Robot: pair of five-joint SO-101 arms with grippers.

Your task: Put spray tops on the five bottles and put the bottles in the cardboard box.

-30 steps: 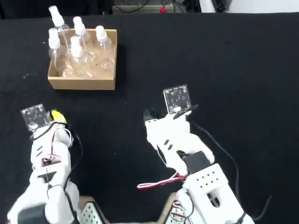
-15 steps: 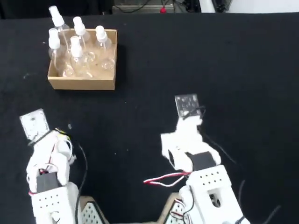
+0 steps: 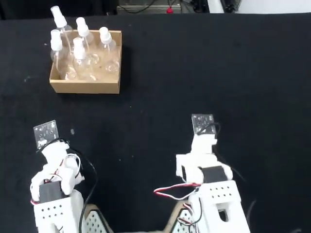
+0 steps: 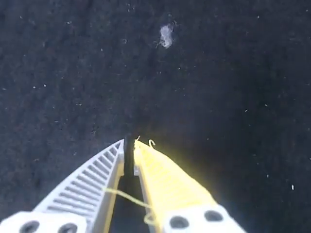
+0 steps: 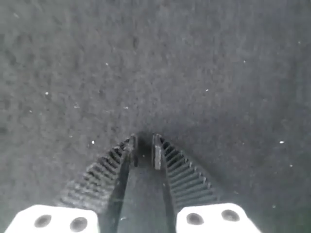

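The cardboard box (image 3: pixel 85 86) stands at the far left of the black table. Several clear bottles (image 3: pixel 82 58) stand upright in it, each with a white spray top (image 3: pixel 78 47). Both arms are folded back at the near edge, far from the box. My left gripper (image 4: pixel 130 145) is shut, its white and yellow fingers meeting at the tips over bare cloth. In its wrist view my right gripper (image 5: pixel 144 145) has its dark fingers nearly together, with a thin gap and nothing between them.
A small pale speck (image 4: pixel 165 35) lies on the black cloth (image 3: pixel 204 63) ahead of the left gripper. Open cloth stretches between the arms and the box. Cables and equipment sit along the far table edge (image 3: pixel 170 8).
Both arms have drawn back toward the near edge and folded upright. The box and bottles have not moved.
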